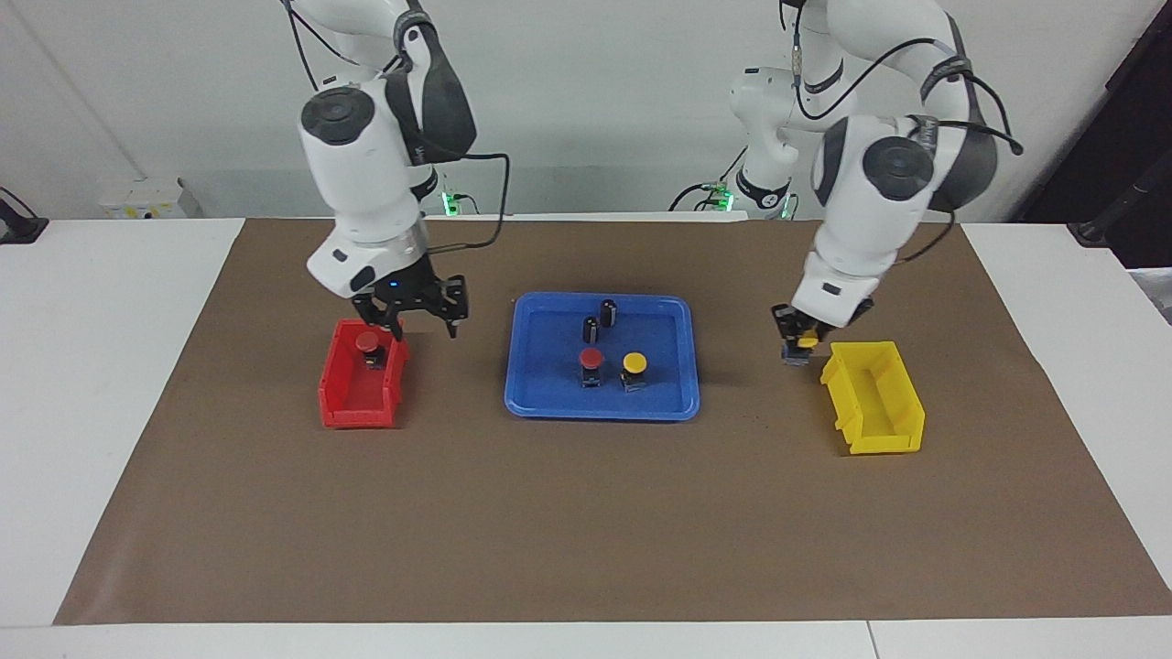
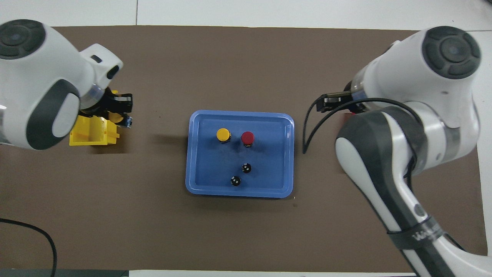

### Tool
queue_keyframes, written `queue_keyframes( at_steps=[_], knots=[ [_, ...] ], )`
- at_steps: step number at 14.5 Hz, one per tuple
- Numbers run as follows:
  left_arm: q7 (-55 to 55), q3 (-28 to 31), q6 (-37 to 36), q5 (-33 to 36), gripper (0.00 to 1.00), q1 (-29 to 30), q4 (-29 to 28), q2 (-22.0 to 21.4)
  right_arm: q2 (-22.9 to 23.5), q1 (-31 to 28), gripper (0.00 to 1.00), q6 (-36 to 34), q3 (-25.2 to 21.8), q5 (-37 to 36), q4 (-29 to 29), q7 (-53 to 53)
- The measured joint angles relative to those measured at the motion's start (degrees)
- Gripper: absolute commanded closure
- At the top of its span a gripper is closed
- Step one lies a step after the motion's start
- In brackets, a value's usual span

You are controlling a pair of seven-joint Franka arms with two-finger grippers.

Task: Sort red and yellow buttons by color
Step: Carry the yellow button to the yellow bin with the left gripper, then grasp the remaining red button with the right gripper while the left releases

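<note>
A red button [image 1: 368,343] sits in the red bin [image 1: 362,403], at its end nearer the robots. My right gripper [image 1: 426,328] is open and empty high above that bin's edge on the tray side. My left gripper [image 1: 804,346] is shut on a yellow button [image 1: 808,341] and holds it high over the mat beside the yellow bin [image 1: 874,398], on the tray side. The held button also shows in the overhead view [image 2: 115,116]. A red button [image 1: 591,359] and a yellow button [image 1: 634,363] stand upright side by side in the blue tray [image 1: 522,366].
Two dark cylinders [image 1: 591,328] [image 1: 609,311] without coloured caps stand in the tray, nearer the robots than the buttons. In the overhead view the right arm hides most of the red bin. A brown mat [image 1: 586,513] covers the table.
</note>
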Motion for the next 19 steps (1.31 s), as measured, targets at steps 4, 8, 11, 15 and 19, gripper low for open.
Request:
queue_keyframes(
  at_steps=[4,8,11,15,19],
  knots=[
    [6.1,0.1,8.3,0.0,0.99,7.4,-3.4,0.3,6.5,9.9,0.14,6.0,0.0,-1.3,2.6,12.6],
    [6.4,-0.2,14.4,0.0,0.99,7.4,-10.3,-1.0,13.0,13.4,0.18,12.4,0.0,-1.5,2.0,15.9],
    [7.9,-0.6,16.1,0.0,0.99,7.3,-13.5,-1.9,15.4,14.8,0.22,14.5,-0.1,-1.5,1.0,16.8],
    [8.6,-0.6,23.1,0.0,0.86,7.4,-20.1,-2.0,15.3,15.0,0.29,17.9,-0.2,-1.6,-2.8,16.8],
    [8.7,-0.4,23.9,0.0,0.31,7.4,-20.7,-2.3,15.0,15.0,0.63,18.2,-0.2,-1.6,-4.0,16.8]
  ],
)
